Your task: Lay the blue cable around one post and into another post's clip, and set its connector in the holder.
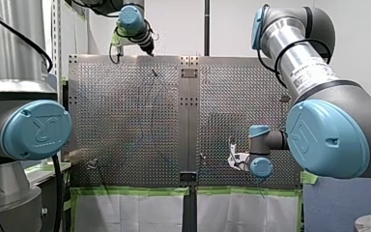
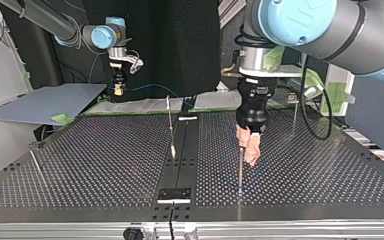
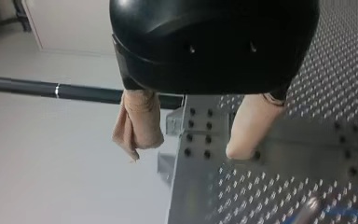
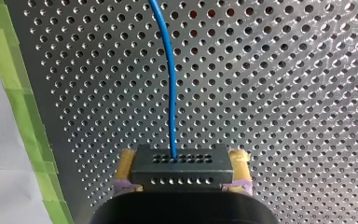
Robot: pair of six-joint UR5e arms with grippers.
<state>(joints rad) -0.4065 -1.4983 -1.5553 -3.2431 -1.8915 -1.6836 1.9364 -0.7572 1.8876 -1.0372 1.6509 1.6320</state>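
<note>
Right wrist view shows my right hand (image 4: 182,161) pinching the small dark connector (image 4: 182,173) to lead its thin blue cable (image 4: 170,84); my left hand (image 3: 186,151) hangs spread.

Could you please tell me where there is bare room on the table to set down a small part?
In the top view the table is bare between the leaning edge post and the centre post, and again at the view's right of my left hand. It is crowded around that hand and the post beside it.
</note>
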